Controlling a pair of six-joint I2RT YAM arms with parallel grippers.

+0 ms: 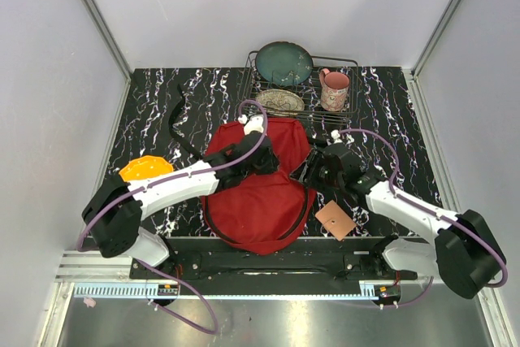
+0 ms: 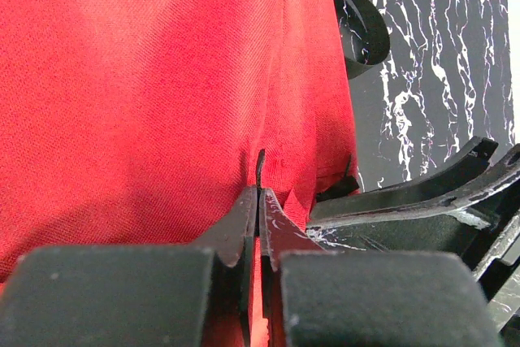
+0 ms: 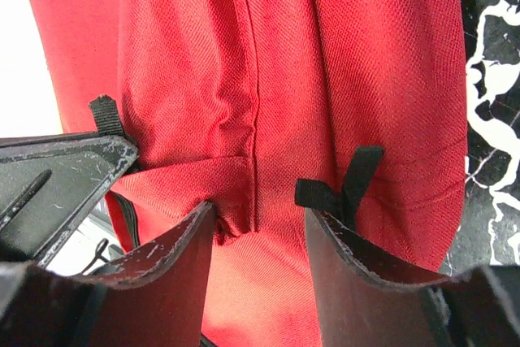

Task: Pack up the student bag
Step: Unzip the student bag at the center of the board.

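Bag (image 1: 260,201) lies dead ahead of both grippers, long axis running away from the arms. Left gripper (image 2: 258,201) pinched tight on its fabric. Right gripper (image 3: 258,221) half open, a fold between the jaws (unclamped, by appearance); black tab (image 3: 341,184) at one fingertip.

the large soft red fabric backpack (image 1: 260,201) fills the middle of the black white-veined marble table (image 1: 154,95), with the white left arm (image 1: 175,184) and right arm (image 1: 406,209) reaching in over its sides, so no path crosses there. behind it a black wire dish rack (image 1: 351,111) with a teal plate (image 1: 284,62) and a pink mug (image 1: 334,89) blocks the far right. bare table lies far left past a curved black strap (image 1: 180,123); an orange disc (image 1: 146,168) and a brown square card (image 1: 335,220) flank the bag.
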